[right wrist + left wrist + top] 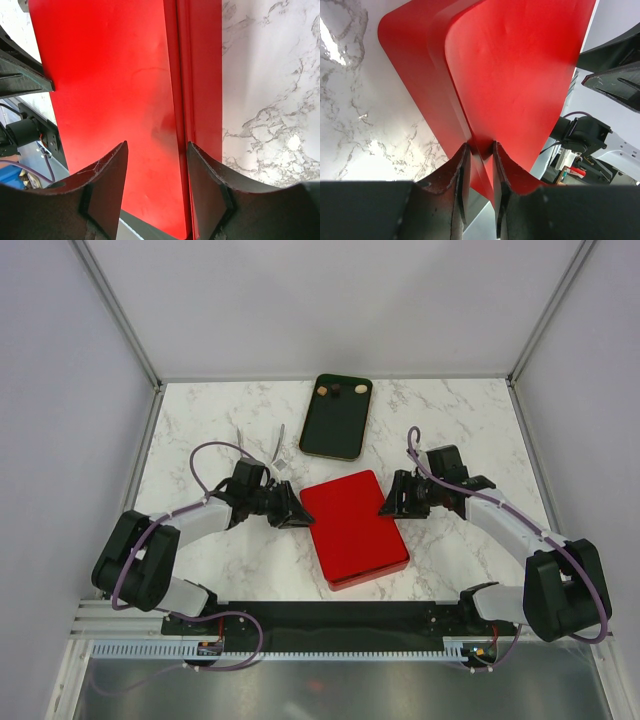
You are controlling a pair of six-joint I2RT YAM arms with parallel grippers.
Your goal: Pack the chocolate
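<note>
With the left pincer (480, 147), pinched the left rim of the red box (355, 530).
Held the right pincer (156, 145) spread astride the box's right rim, one finger over the top, one outside. Found the chocolate (340, 390) beyond the box's far edge: three small pieces, tan and dark, at the far end of a dark tray (337, 430) on the marble desk (200, 410).

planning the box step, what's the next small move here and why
Probably close the right end effector on the red box edge. Its jaws stand open astride that edge, while the left end effector is pinched on the opposite edge. The chocolate sits in the black tray, so the box likely needs opening first.
</note>
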